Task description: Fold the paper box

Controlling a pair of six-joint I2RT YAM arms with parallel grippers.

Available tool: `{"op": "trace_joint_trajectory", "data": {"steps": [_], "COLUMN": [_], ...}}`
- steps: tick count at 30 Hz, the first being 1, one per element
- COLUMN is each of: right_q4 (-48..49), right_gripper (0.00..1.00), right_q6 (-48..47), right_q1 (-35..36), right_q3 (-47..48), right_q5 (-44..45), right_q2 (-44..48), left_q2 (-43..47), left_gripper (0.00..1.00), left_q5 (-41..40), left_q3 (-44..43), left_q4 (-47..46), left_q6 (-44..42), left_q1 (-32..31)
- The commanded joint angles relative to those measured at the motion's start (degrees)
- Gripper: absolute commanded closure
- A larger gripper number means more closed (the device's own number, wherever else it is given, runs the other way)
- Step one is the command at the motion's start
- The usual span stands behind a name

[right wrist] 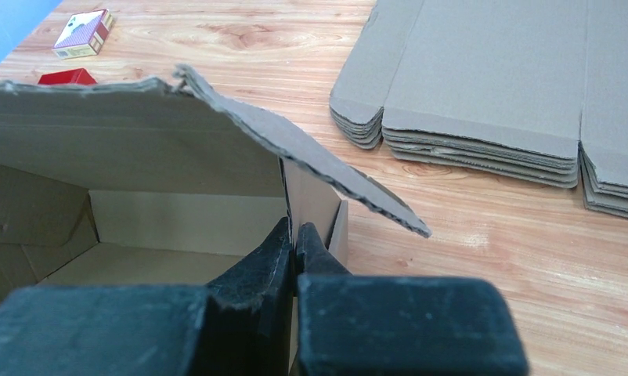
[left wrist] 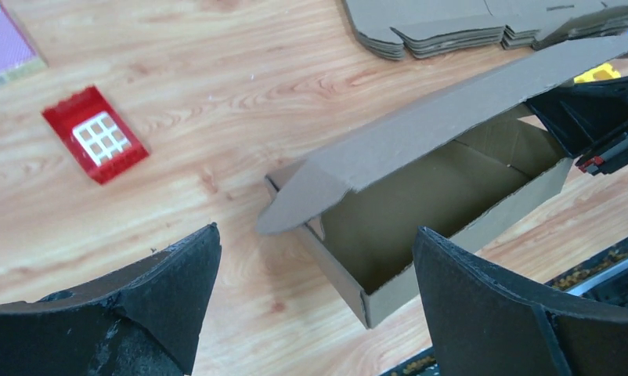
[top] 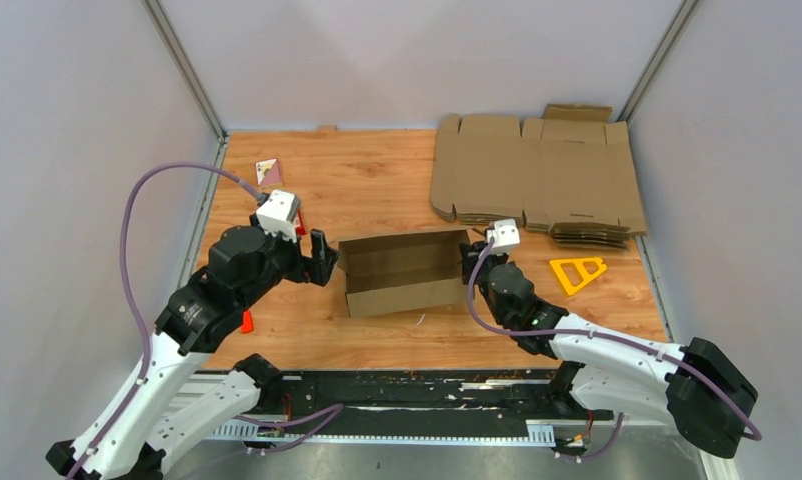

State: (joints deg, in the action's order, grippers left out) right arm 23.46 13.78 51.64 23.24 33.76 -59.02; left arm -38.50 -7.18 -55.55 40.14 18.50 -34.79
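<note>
One paper box [top: 402,272]: lid raised, on table [top: 377,180]
Left gripper [top: 321,258]: spread wide, empty
Right gripper [right wrist: 295,243]: pinching box end wall

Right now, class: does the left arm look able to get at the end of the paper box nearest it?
Probably yes: the left gripper hangs open beside that end of the paper box, nothing visible between them.

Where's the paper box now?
In the top view, the paper box sits mid-table between the left gripper and the right gripper, which pinches its right end.
</note>
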Motion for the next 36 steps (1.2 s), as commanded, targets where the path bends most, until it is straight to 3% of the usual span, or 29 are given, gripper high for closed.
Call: {"op": "trace_joint_trajectory", "data": {"steps": [1, 15, 21, 23, 26, 30, 36], "right_q4": [-3.86, -4.74, -5.82, -6.79, -6.66, -5.93, -9.81], "right_gripper": [1.00, 1.00, 0.99, 0.98, 0.98, 0.97, 0.89], "right_q6": [-1.64, -3.07, -3.37, -3.24, -3.19, -3.62, -4.08], "right_q1": [0.57, 0.57, 0.58, 0.57, 0.57, 0.57, 0.58], "right_q3": [-1.71, -1.13, -0.89, -0.67, -1.11, -1.91, -0.91], "right_q5": [-3.22, -4.65, -4.57, -4.16, -4.29, -5.53, -6.14], "right_q2": [0.20, 0.27, 1.16, 1.74, 2.82, 3.74, 4.71], "left_q2": [-4.41, -14.90, -15.87, -16.20, -17.18, -18.00, -19.18], "left_gripper": [0.03, 0.15, 0.42, 0.46, 0.45, 0.36, 0.39], "left_q5": [4.99, 25.14, 25.85, 26.35, 27.92, 24.55, 18.57], "left_q3": [-2.90, -3.60, -3.69, -3.69, -3.80, -4.17, -4.85], "left_q4": [-4.96, -18.32, -16.66, -16.04, -14.62, -12.19, -8.25], "left_q6": [-9.64, -10.25, -11.29, -10.98, -10.74, -12.33, -11.99], "left_q1": [-0.16, -0.23, -1.08, -1.62, -2.35, -4.25, -6.58]}}
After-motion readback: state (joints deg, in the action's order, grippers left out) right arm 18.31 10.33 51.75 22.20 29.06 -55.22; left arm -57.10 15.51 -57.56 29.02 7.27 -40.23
